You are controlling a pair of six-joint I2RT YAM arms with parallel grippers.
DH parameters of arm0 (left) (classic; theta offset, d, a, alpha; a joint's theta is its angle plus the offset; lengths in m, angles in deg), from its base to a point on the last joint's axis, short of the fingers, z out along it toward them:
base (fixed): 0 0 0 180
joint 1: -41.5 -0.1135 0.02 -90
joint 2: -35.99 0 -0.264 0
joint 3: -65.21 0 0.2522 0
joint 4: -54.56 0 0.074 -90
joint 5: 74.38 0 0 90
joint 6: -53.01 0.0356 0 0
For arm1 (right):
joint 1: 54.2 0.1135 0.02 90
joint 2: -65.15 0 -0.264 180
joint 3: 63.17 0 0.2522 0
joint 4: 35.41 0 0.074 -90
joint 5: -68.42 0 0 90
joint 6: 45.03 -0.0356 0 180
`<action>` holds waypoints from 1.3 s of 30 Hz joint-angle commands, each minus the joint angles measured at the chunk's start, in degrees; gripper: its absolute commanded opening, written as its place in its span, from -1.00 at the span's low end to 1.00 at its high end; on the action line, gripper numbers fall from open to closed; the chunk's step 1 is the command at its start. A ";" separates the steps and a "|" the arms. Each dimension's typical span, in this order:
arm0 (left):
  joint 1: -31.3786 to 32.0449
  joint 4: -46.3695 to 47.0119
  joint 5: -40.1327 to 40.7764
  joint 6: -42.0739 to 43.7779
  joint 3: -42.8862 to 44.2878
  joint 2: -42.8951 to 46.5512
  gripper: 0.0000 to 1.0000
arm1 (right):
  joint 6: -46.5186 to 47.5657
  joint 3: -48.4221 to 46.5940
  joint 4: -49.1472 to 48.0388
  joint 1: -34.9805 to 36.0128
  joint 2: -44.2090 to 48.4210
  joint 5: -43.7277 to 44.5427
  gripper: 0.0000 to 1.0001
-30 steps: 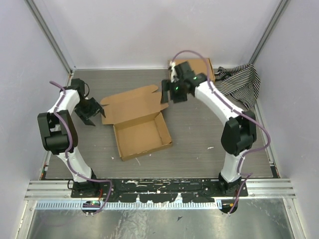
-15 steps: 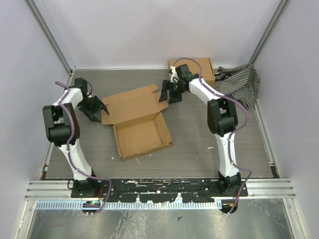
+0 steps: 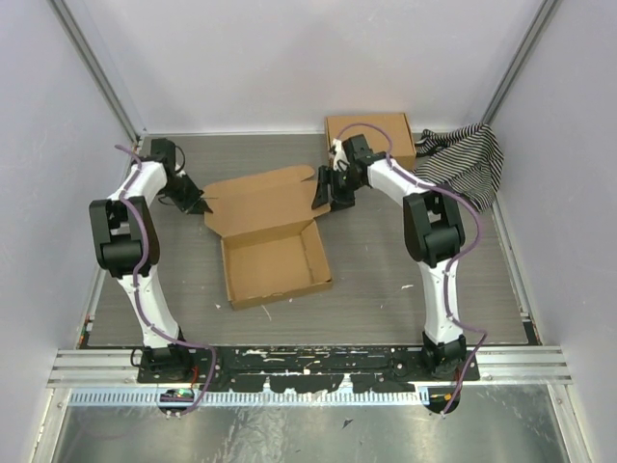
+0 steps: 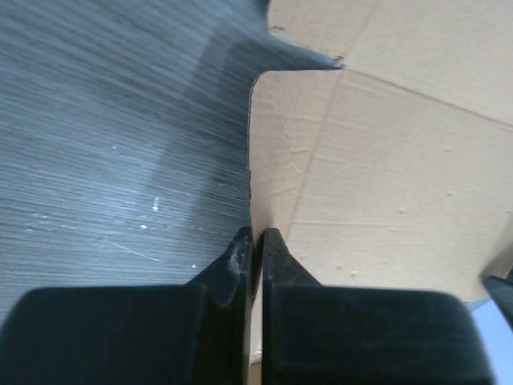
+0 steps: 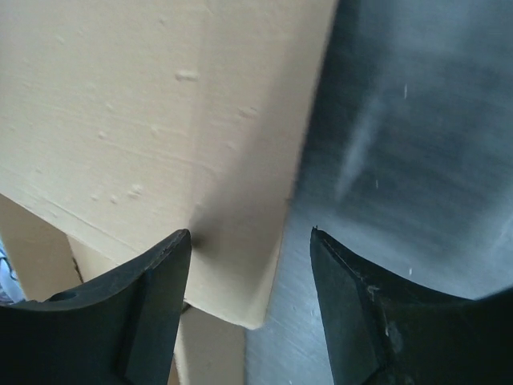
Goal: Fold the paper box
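The paper box (image 3: 273, 262) lies open on the grey table, its shallow tray toward me and its flat lid panel (image 3: 258, 201) beyond. My left gripper (image 3: 200, 202) is at the lid's left flap. In the left wrist view its fingers (image 4: 239, 258) are shut on the edge of that flap (image 4: 385, 160). My right gripper (image 3: 323, 189) is at the lid's right flap. In the right wrist view it (image 5: 250, 241) stands open astride the flap's corner (image 5: 144, 104), the left finger touching the cardboard.
A formed brown cardboard box (image 3: 371, 129) sits at the back, just behind my right arm. A black-and-white striped cloth (image 3: 465, 160) lies bunched at the back right. Walls close in the table on three sides.
My left gripper moved back and right to the lid's left flap and shut on its edge. My right gripper dropped to the lid's right flap and narrowed slightly.
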State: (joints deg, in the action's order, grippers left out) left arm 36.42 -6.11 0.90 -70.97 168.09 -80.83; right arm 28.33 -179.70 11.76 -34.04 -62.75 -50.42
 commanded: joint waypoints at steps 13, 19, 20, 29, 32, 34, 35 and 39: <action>5.98 -3.84 8.74 5.05 2.30 7.84 -1.00 | 1.12 19.92 3.17 4.56 27.76 17.60 0.35; 6.93 -2.45 9.09 5.21 0.55 10.77 -1.00 | 2.04 17.97 7.28 14.11 24.37 20.51 0.27; 6.93 -2.34 9.10 5.23 0.53 10.97 -1.00 | 1.52 17.95 7.44 15.19 23.05 21.70 0.25; 7.17 -2.35 8.84 5.26 0.45 12.32 -1.00 | -1.59 16.31 11.97 19.49 18.98 30.91 0.14; 7.19 -2.19 8.73 5.15 0.18 12.94 -1.00 | -1.49 17.46 12.86 20.14 19.24 32.82 0.13; 7.29 -2.09 8.75 5.06 -0.10 13.38 -1.00 | -1.30 18.43 13.08 20.18 19.56 33.90 0.12; 7.21 -1.95 8.66 4.98 -0.29 13.50 -1.00 | -1.24 19.13 13.04 20.18 19.73 33.80 0.12; 7.30 -1.55 8.10 4.66 -0.84 14.00 -1.00 | -1.00 21.39 10.54 20.39 20.38 30.23 0.08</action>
State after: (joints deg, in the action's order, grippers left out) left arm 43.65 -8.52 9.29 -66.35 168.31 -69.40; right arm 27.65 -159.98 23.74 -14.15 -44.37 -19.30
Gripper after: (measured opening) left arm 0.008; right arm 0.560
